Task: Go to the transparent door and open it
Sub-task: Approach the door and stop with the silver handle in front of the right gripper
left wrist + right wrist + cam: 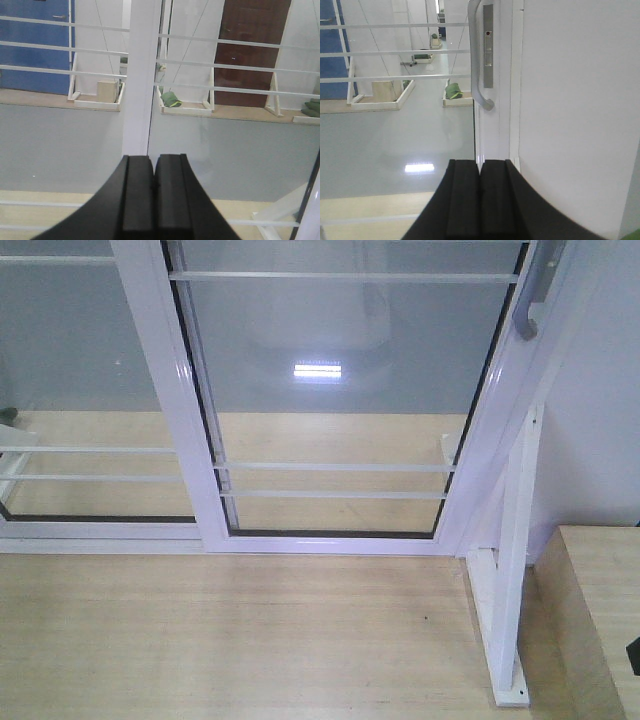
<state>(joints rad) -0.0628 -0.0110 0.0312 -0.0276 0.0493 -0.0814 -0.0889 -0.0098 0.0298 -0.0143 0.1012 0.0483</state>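
Note:
The transparent door (340, 380) fills the front view: clear glass in a white frame with thin white bars across it. Its curved silver-grey handle (527, 310) shows at the top right. In the right wrist view the handle (476, 55) hangs above and just left of my right gripper (480, 167), which is shut on nothing and stands apart from it. My left gripper (153, 162) is shut too, pointing at a white vertical frame post (141, 75). Neither gripper touches the door.
A white triangular support brace (505, 610) stands on the wooden floor at the right. A wooden box edge (600, 610) lies beyond it. A white wall (575, 100) runs along the right of the door. Behind the glass are green bags (171, 99) and more braces.

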